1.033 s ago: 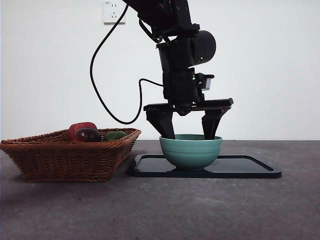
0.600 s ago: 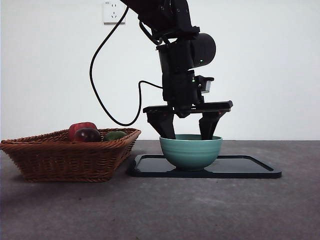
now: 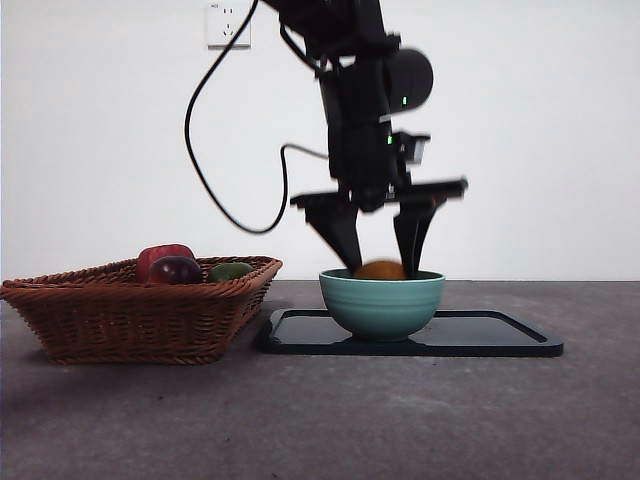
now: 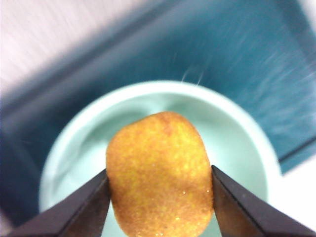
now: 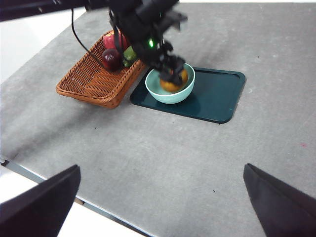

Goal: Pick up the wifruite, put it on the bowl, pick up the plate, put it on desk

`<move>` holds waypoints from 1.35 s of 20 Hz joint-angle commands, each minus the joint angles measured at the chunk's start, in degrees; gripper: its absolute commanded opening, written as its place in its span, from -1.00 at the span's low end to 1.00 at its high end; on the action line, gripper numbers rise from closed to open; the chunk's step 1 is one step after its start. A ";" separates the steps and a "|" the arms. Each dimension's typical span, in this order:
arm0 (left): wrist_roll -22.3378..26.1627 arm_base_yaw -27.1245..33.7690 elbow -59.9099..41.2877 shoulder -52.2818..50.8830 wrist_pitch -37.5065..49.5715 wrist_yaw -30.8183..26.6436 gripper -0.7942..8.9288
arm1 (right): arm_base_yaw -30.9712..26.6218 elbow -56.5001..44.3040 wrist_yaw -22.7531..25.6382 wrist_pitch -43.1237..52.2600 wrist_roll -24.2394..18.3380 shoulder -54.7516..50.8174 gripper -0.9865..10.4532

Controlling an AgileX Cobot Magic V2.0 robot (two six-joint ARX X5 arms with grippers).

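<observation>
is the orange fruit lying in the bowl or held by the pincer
Held. The left pincer grips the small orange-brown fruit on both sides, over the round teal ceramic bowl; it shows above the rim.

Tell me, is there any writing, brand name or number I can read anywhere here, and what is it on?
None can be read.
Wall socket: a tiny mark at its top, too small to read.
Left gripper, fruit, bowl, tray, basket: no print shows.
The green lights on the arm are not characters.
</observation>
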 commanded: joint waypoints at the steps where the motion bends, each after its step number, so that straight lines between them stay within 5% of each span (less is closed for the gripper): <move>1: 0.24 -0.20 7.15 1.46 -5.22 0.24 -0.35 | 0.26 0.61 -0.13 -4.28 0.57 0.11 0.14; 6: 0.24 -0.68 18.84 1.46 -19.96 0.22 -0.35 | 0.26 0.61 -0.02 -4.28 0.57 0.11 0.14; 16: -0.20 -0.46 20.65 -10.43 -21.84 0.63 -0.35 | 0.26 0.61 0.00 -4.28 0.55 0.11 0.14; 27: -3.10 2.86 -7.37 -41.77 -21.81 0.98 -0.35 | 0.26 0.61 0.00 -4.28 0.55 0.11 0.14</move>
